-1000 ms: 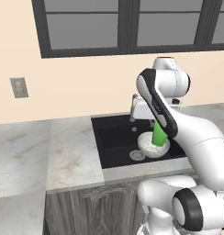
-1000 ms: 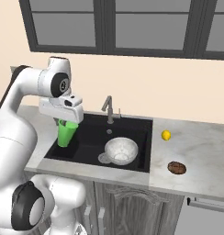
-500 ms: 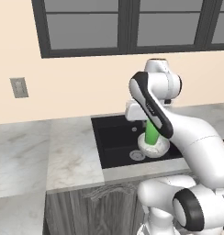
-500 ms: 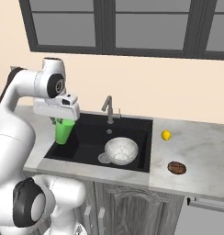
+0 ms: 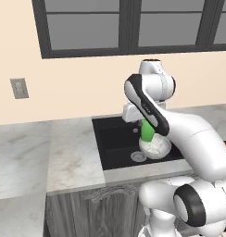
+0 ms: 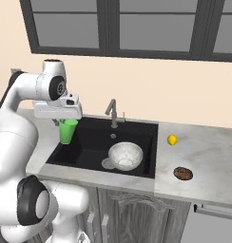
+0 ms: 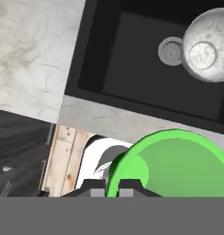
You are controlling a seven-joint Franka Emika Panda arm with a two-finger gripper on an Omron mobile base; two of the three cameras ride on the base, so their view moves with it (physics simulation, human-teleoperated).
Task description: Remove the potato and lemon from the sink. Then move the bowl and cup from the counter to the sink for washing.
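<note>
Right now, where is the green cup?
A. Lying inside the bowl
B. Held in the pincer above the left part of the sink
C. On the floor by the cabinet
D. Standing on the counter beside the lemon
B: the right base view shows the cup hanging from the shut pincer over the left edge of the sink, apart from the bowl resting in the basin.

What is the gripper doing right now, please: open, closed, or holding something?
Gripper: closed on the rim of the green cup, holding it above the sink's left side.
</note>
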